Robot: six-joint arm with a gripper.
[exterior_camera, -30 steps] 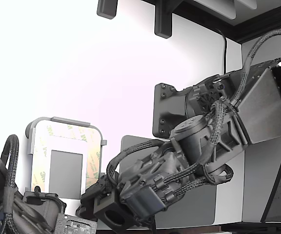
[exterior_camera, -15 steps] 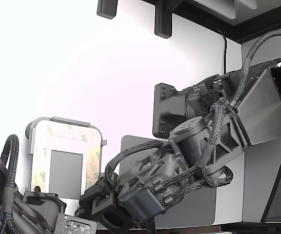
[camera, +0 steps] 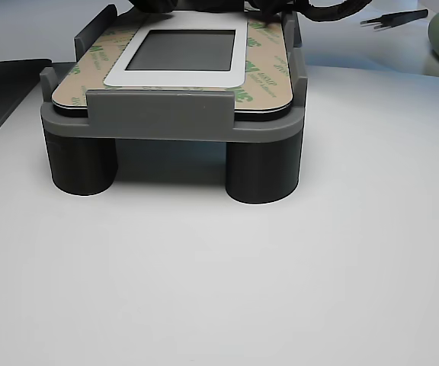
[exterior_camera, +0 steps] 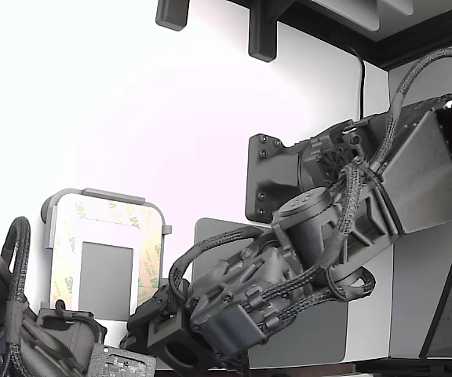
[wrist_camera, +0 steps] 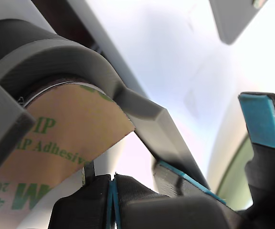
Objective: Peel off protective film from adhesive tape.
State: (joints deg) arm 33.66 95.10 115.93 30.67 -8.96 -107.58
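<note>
The white plate point(exterior_camera: 104, 234) with a grey square centre lies in a grey fixture frame point(exterior_camera: 112, 195) at the exterior view's lower left. Tan protective film point(exterior_camera: 149, 251) with green 3M print covers the adhesive tape all round it. It also shows in the other view point(camera: 261, 72). My gripper point(exterior_camera: 141, 320) sits at the plate's near right corner. In the wrist view my gripper point(wrist_camera: 112, 187) has its jaws pressed together, with only a blue pad line between them. It is just under the film's edge point(wrist_camera: 66, 138) at the rounded corner. I cannot tell whether any film is pinched.
A second arm point(exterior_camera: 22, 338) sits at the exterior view's lower left, by the fixture. Another blue-padded finger point(wrist_camera: 259, 119) stands apart in the wrist view. A dark grey mat point(exterior_camera: 320, 338) lies under my arm. Tweezers point(camera: 391, 17) lie behind the fixture in the other view.
My arm has shifted slightly down and to the exterior view's left, toward the plate's corner. The plate and film look unchanged.
</note>
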